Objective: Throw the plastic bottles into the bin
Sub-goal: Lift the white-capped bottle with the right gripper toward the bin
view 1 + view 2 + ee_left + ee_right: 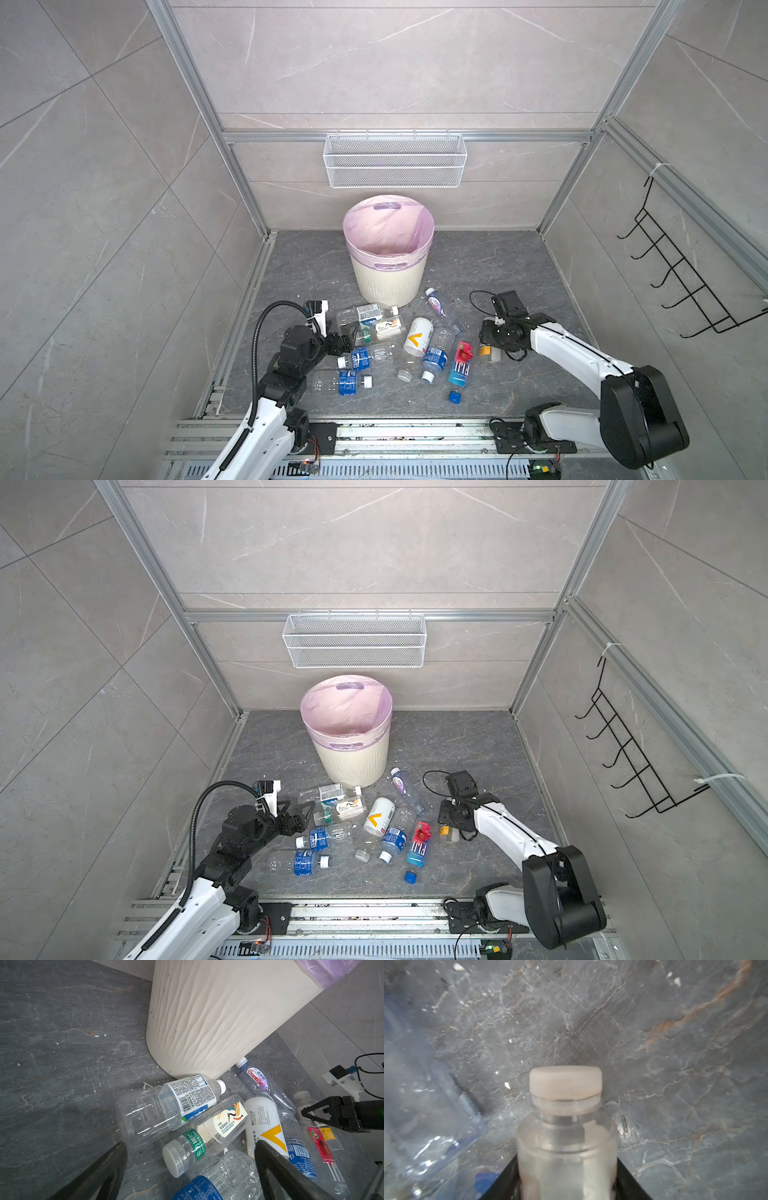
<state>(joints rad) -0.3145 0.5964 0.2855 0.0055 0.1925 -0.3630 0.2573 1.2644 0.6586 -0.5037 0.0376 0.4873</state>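
- Gray floor [519, 270] is holding bottles [417, 336] lying by the bin [388, 278].
- Left gripper [190, 1144] is hanging wide open, holding nothing.
- Right gripper [564, 1163] is squeezing one capped bottle [566, 1136].

**Bin at back, bottles in front**

Bin [388, 270] stands mid-floor near back wall, directly below wire basket [395, 160] hung on that wall. Plastic bottles [415, 345] lie scattered in front of bin, rearmost just beside its base. Hook rack [681, 266] on right wall.

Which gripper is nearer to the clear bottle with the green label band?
Left. The left gripper is open just in front of the green-banded bottle; the right gripper is farther off, around a white-capped bottle.
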